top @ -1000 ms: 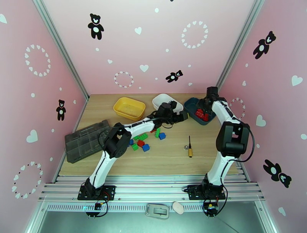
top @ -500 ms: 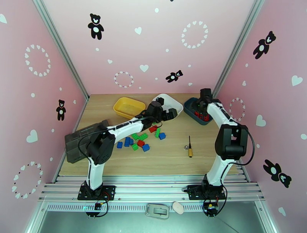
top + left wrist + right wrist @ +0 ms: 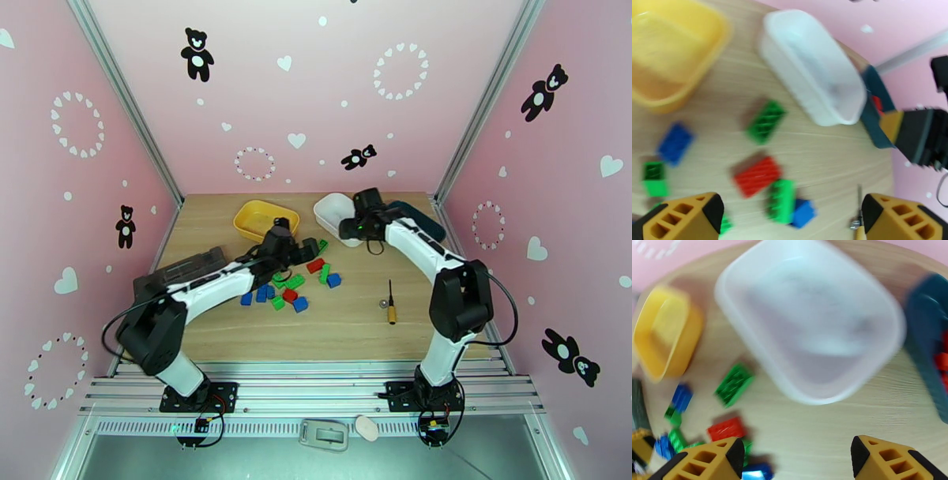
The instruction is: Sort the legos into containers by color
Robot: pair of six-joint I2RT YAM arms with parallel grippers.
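Note:
Red, green and blue legos lie in a loose pile at mid-table. My left gripper hovers open at the pile's far edge; the left wrist view has a red lego and green lego ahead of its spread fingertips, nothing between them. My right gripper hangs open and empty over the near side of the white bin. From the right wrist view I see the white bin, the yellow bin and the teal bin holding red legos. The yellow bin stands left of the white one, the teal bin right.
A yellow-handled screwdriver and a small metal ring lie right of the pile. A dark grey organizer box sits at the table's left edge, under the left arm. Pink walls close in on three sides.
My left gripper has swung back from over the white bin to the lego pile. My right gripper has left the teal bin and moved left to the white bin.

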